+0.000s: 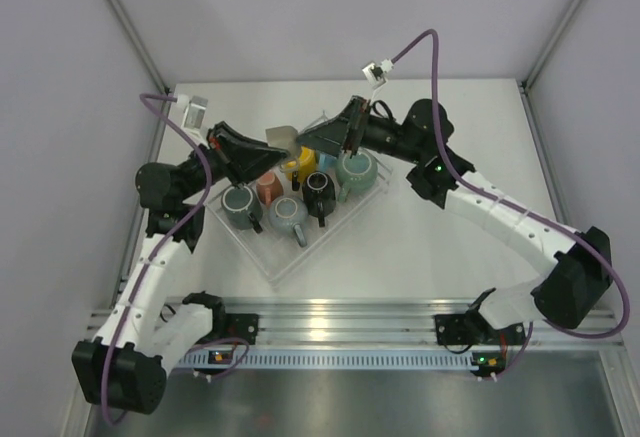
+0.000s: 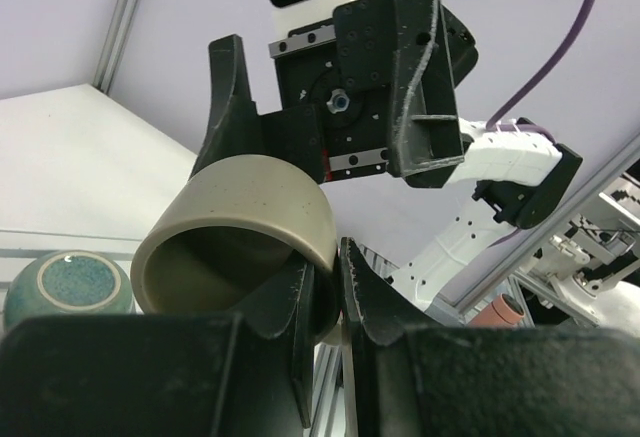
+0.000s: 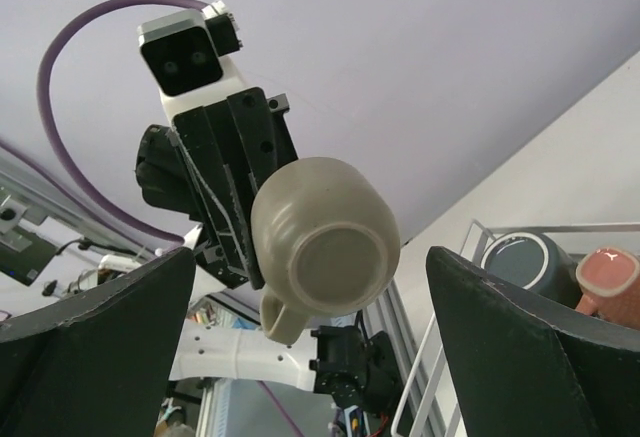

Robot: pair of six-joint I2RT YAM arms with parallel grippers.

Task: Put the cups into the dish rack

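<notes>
Left tool [image 2: 325, 272] pinches olive mug [image 2: 250, 207] wall; matte, rounded, handle perhaps downward. Right tool [image 3: 310, 257] spread.

In the top view's centre, my left gripper [image 2: 338, 287] holds a mug [image 2: 240, 222], seemingly over the rack's [image 1: 275, 269] upper edge. Other mugs [image 1: 240, 203] sit inside it. My right gripper [image 1: 322, 138] lies just right.

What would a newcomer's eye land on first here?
The small olive mug is held in mid-air above the dish rack, its rim pinched by the left gripper, with the right gripper wide open facing it. Below, other mugs in mixed colours crowd the clear rack.
</notes>
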